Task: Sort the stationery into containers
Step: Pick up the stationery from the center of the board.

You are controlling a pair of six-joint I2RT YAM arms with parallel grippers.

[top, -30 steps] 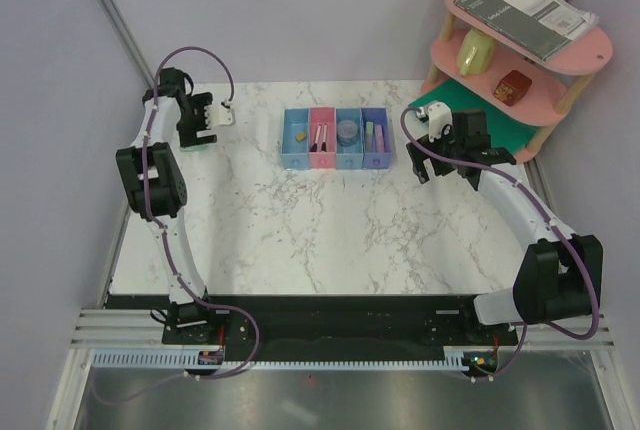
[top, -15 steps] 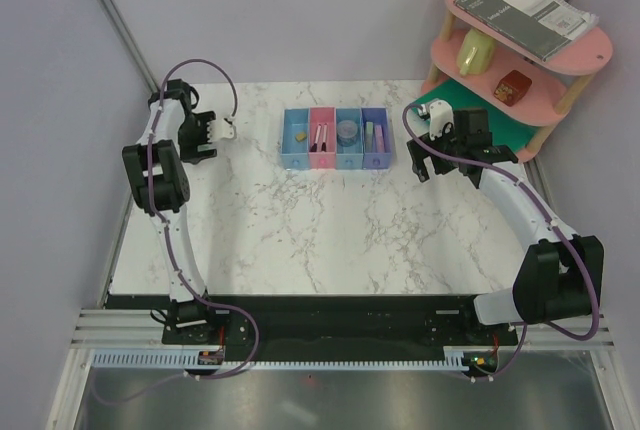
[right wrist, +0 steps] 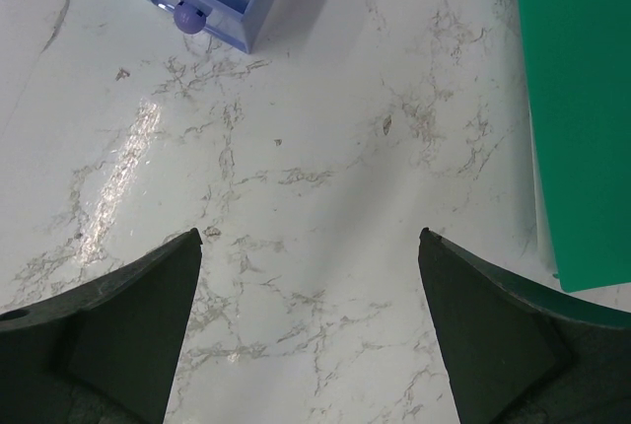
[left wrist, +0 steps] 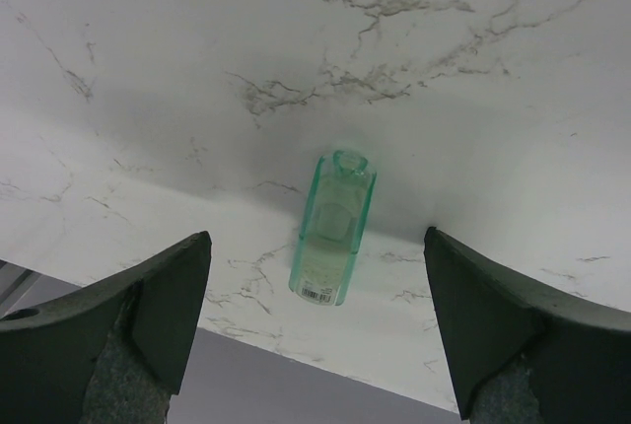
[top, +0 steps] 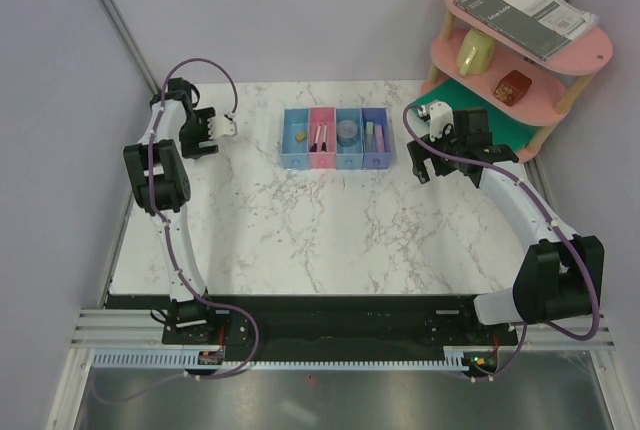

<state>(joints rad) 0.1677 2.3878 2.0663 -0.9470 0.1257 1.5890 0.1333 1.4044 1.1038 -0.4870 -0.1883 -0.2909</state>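
With fingers spread, the left gripper [left wrist: 314, 235] is hovering over the pale green marker [left wrist: 333, 227] near the edge of the table [left wrist: 463, 69], risking knocking it off.

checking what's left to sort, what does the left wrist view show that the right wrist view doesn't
Only the left wrist shows a pale green marker lying on the marble table near its edge, framed by the open left tool. Only the right wrist shows a corner of the purple-blue tray and the green mat, under the open right tool. Both show that table and dark fingers spread wide.
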